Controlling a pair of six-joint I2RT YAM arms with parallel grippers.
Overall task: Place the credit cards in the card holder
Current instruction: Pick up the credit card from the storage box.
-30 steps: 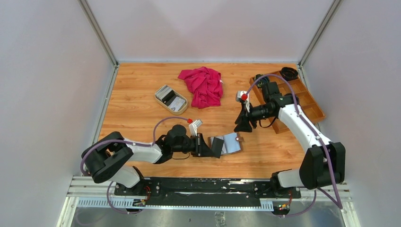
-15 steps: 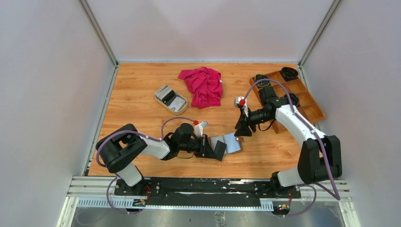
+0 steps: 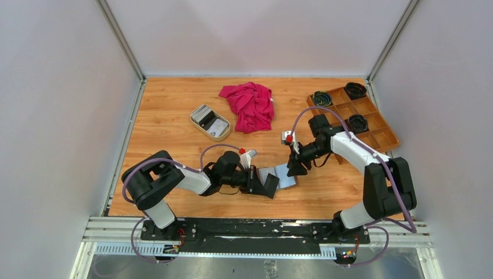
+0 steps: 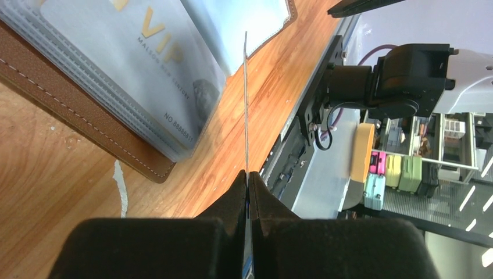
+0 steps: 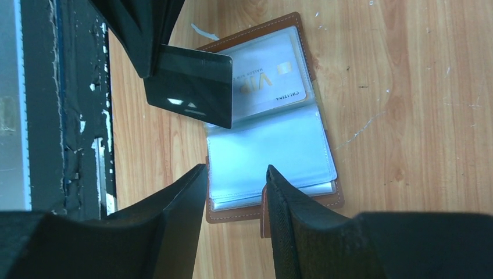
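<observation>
My left gripper (image 4: 248, 174) was pinched tight on a dark card (image 4: 245, 104). The card stood on edge from between the fingers and reached out over the near corner of the card holder (image 4: 87, 116). The holder lay open and flat on the table (image 3: 168, 104) with its clear sleeves up. A pale VIP card (image 5: 264, 87) showed in the sleeve nearest that gripper. From the right wrist camera the dark card hung over that same corner and covered part of the VIP card; I could not tell whether its edge touched a sleeve. My right gripper (image 5: 235, 170) was spread above the holder's other end, with the brown snap tab (image 5: 263, 212) showing between the fingers. Farther back on the table sat a beige dish (image 3: 193, 118) with more cards (image 3: 203, 114) in it. A red cloth (image 3: 250, 106) lay just beside the dish, and a wooden tray (image 3: 381, 135) sat by the right edge.
</observation>
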